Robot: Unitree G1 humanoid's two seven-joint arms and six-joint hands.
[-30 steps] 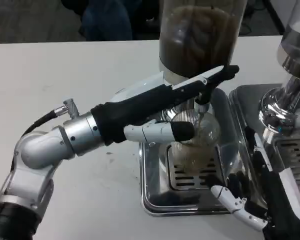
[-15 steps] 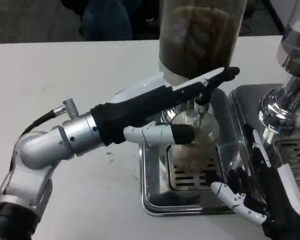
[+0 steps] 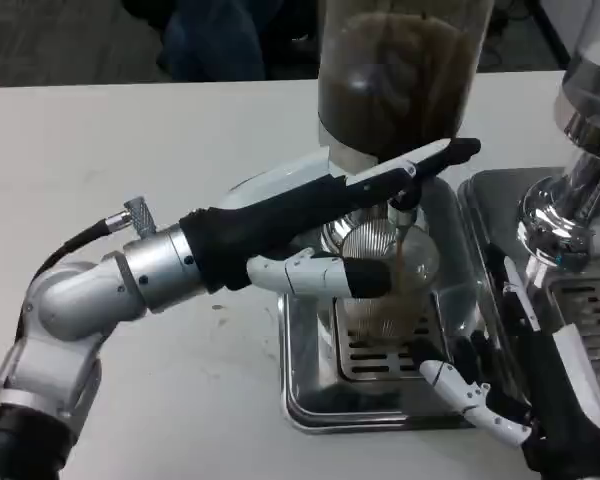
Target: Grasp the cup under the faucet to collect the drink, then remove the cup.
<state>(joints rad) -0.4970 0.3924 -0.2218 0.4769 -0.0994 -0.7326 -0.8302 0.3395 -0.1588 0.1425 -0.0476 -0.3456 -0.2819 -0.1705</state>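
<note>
Bright, even overhead light, glare on the steel tray (image 3: pixel 310 395), slightly soft focus.

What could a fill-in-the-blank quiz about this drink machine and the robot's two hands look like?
1. The clear ribbed plastic cup stands under the ____ faucet.
2. The robot's ____ hand reaches across to the cup and faucet.
3. The stream falling into the cup is ____ in colour.
4. The cup stands over the shiny metal drip ____, near the right hand.

Missing words: metal; left; brown; tray

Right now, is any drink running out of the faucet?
Yes, a thin brown stream falls from the faucet into the cup.
</note>
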